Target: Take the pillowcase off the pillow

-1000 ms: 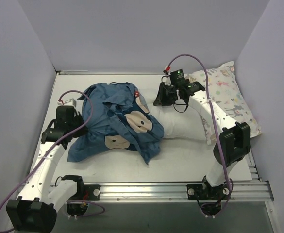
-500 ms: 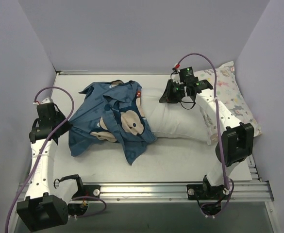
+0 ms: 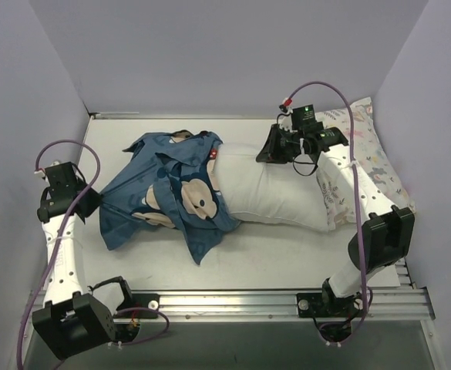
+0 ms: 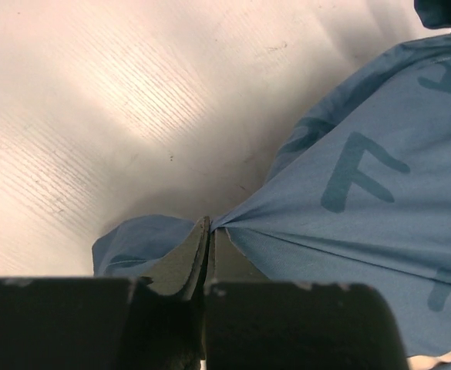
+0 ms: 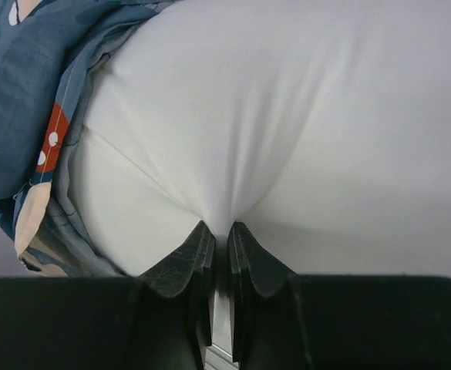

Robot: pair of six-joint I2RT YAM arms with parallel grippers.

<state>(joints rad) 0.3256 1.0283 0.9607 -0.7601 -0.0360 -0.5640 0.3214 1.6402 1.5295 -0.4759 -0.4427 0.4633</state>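
Left tool (image 3: 98,203) clenched on a corner of the pillowcase (image 3: 171,193). The wrist view shows the jaws pressed together at the left tool (image 4: 207,223), with blue cloth pinched between them and the pillowcase (image 4: 348,193) drawn taut away from that point. Dark blue letters show on the stretched cloth, with the bench (image 4: 94,92) behind it.

Right tool (image 3: 264,154) grasping the pillow (image 3: 275,196) at its far edge. Up close, the right tool (image 5: 219,227) has a fold of white cloth nipped between nearly closed jaws, and the pillow (image 5: 287,116) puckers toward them. An edge of the pillowcase (image 5: 25,92) with a red dotted patch lies at the left of that view.

Against a second ago, the left arm has swung out toward the left wall, and the case has gone with it. It was bunched beside the tool; now it is spread leftward across the bench (image 3: 287,250). Its right edge has slid back along the pillow, so more bare white shows. The right tool sits a little further right and back than before, grip unchanged.

The case is only partly off. It still wraps the pillow's left end, mouse faces up, and one flap trails toward the near edge. The pillow lies across the middle of the bench, its right end against the patterned pillow (image 3: 364,154) by the right wall.
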